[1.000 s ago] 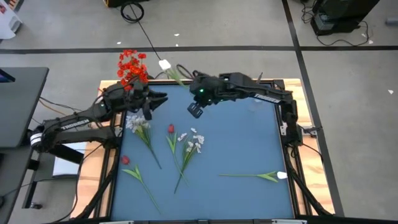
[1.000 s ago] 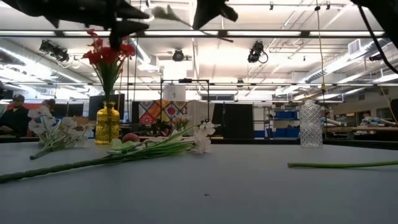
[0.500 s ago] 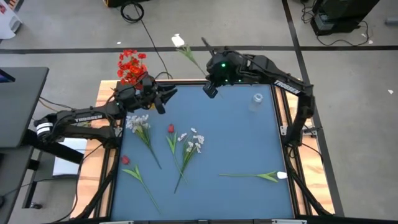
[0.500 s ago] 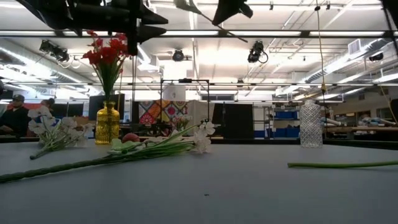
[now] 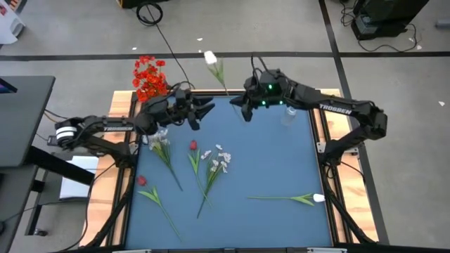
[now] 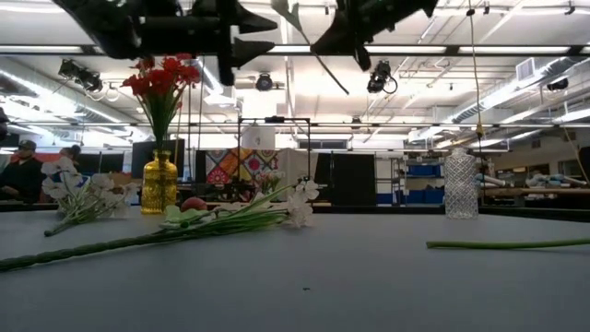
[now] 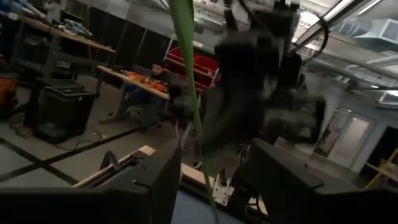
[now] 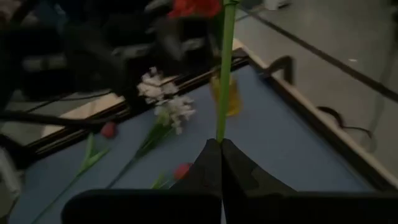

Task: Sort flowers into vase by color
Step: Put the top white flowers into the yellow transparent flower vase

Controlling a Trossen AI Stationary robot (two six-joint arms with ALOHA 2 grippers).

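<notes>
My right gripper (image 5: pixel 242 109) hovers over the table's far edge, shut on a white flower whose bloom (image 5: pixel 209 57) reaches out past that edge. My left gripper (image 5: pixel 204 112) is open and just left of it, pointing at it. In the left wrist view the green stem (image 7: pixel 189 87) passes in front of the gap between its fingers, apart from them. The yellow vase (image 6: pixel 159 184) with red blooms (image 5: pixel 149 76) stands at the far left corner. A clear vase (image 5: pixel 290 112) stands at the far right. Other flowers lie flat: a white bunch (image 5: pixel 157 140), a red tulip (image 5: pixel 193 145), a white spray (image 5: pixel 219 161). My right gripper pinches the white flower's stem (image 8: pixel 220 134) between its two fingertips, low on the stem. The stem rises from the fingertips, slanting up and toward the far edge with the bloom at the top. The flower is lifted clear of the table.
A red flower (image 5: pixel 141 180) lies near the left edge and a white one (image 5: pixel 318 198) near the right edge, its stem pointing left. The table has a wooden rim (image 5: pixel 325 133). People sit beyond the table (image 6: pixel 20 171).
My right gripper has moved toward the far edge and to the right, carrying the white flower; its bloom has shifted a little to the right, still out past the far edge. My left gripper has followed to the right, staying open.
</notes>
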